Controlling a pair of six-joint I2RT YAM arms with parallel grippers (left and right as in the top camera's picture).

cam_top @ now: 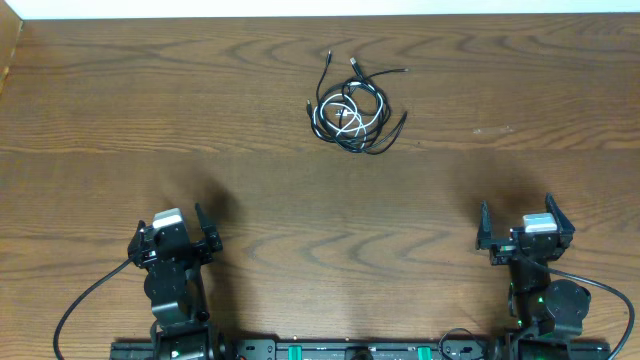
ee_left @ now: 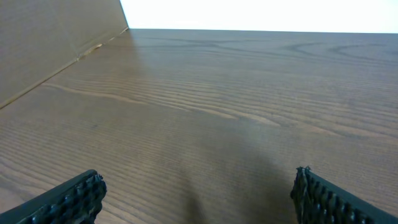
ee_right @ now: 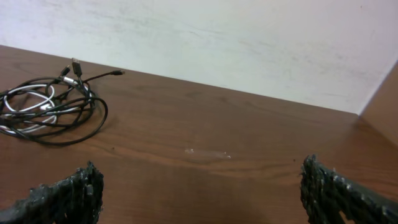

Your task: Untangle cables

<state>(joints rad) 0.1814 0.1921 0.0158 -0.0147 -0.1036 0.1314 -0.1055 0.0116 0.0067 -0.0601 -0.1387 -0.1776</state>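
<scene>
Left tool [cam_top: 173,232] and right tool [cam_top: 520,222] gape wide over wooden table [cam_top: 320,200]; cables [cam_top: 350,112] bunched near probable wall [ee_right: 217,43].

cables [cam_top: 352,108] – black + 1 white, tangled coil, far-centre of table [cam_top: 120,120], plug ends splayed.

Dark wood-grain table [cam_top: 120,110]; tangled bunch of cables [cam_top: 352,108], black plus white, lying near far edge.

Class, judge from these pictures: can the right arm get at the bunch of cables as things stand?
Probably yes. Only bare table lies between the right arm and the cables, and its jaws stand open. Whether it stretches that far cannot be told.
</scene>
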